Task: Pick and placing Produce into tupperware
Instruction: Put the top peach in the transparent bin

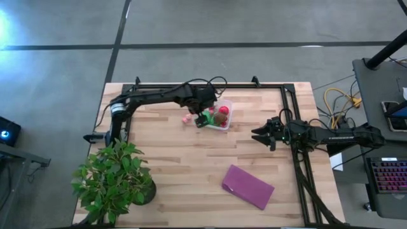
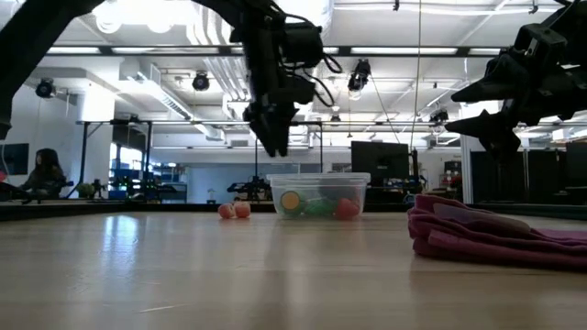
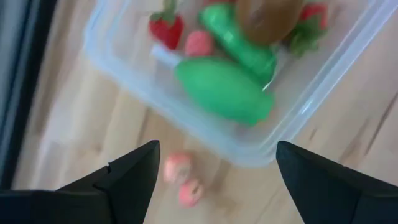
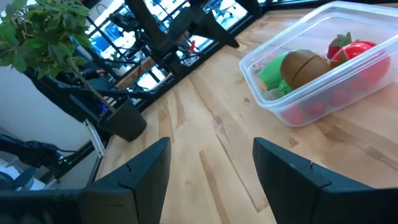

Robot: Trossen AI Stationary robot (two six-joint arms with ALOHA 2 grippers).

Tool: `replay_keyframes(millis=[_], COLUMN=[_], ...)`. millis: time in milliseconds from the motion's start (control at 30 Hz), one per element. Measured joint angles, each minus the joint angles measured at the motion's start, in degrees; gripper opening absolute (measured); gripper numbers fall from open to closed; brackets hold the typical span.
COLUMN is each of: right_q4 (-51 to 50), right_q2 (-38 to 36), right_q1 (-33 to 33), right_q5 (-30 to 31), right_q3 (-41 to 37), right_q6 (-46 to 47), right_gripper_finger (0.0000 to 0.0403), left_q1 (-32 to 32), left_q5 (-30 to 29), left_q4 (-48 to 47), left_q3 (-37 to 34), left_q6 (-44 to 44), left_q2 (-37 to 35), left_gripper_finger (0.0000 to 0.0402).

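The left tool (image 1: pixel 202 118) hangs above the table (image 1: pixel 191 165) at the left edge of the tupperware (image 1: pixel 222 115), toward the far side of the table. Its fingers (image 3: pixel 134 174) are spread wide and hold nothing. In the left wrist view the gap between them frames the tub's near wall and two small pink pieces (image 3: pixel 182 180) lying on the wood just outside it.

The clear tub holds several pieces of produce: a large green piece (image 3: pixel 224 93), a second green piece (image 3: pixel 239 43), a brown piece (image 3: pixel 267 18), a strawberry (image 3: pixel 166 28) and a small pink piece (image 3: pixel 199 42). From the right wrist view the brown piece (image 4: pixel 303 67) lies beside green ones, with red pieces (image 4: pixel 354 50) farther along inside the tub. In the low view the tub (image 2: pixel 318 194) stands upright on the table, and the two pink pieces (image 2: pixel 233 210) rest just to its left, touching each other or nearly so.

The right tool (image 1: pixel 262 135) waits above the right side of the table, well apart from the tub, its fingers (image 4: pixel 140 171) spread and empty. A flat purple cloth (image 1: pixel 247 186) lies on the near right part of the table, and a leafy potted plant (image 1: pixel 114 178) stands at the near left corner.
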Motion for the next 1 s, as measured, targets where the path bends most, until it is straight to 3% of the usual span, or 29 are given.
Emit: replay_keyframes(millis=[233,400,533,767,1000], right_q4=[-0.1,-0.5,-0.5,-0.5,-0.5], right_q2=[0.0,0.0,0.0,0.0,0.0], right_q1=[0.0,0.0,0.0,0.0,0.0], right_q5=[0.0,0.0,0.0,0.0,0.0], right_q3=[0.0,0.0,0.0,0.0,0.0], right_q6=[0.0,0.0,0.0,0.0,0.0], right_gripper_finger=[0.0219,0.0219,0.0219,0.0219,0.0219], left_q1=[-0.4,0.2,0.1,0.9,3.1], left_q5=[-1.9,-1.5,-1.4,-1.5,-1.3], left_q4=[3.1,3.8,10.6,17.5,18.7], left_q3=[-8.0,-15.4,-19.9,-24.6,-27.8], left_q6=[11.2,10.2,10.4,10.4,10.1], left_q2=[-5.8,-5.7,-5.8,-5.8,-6.2], left_gripper_finger=[0.0305,0.0305,0.0305,0.0305,0.0305])
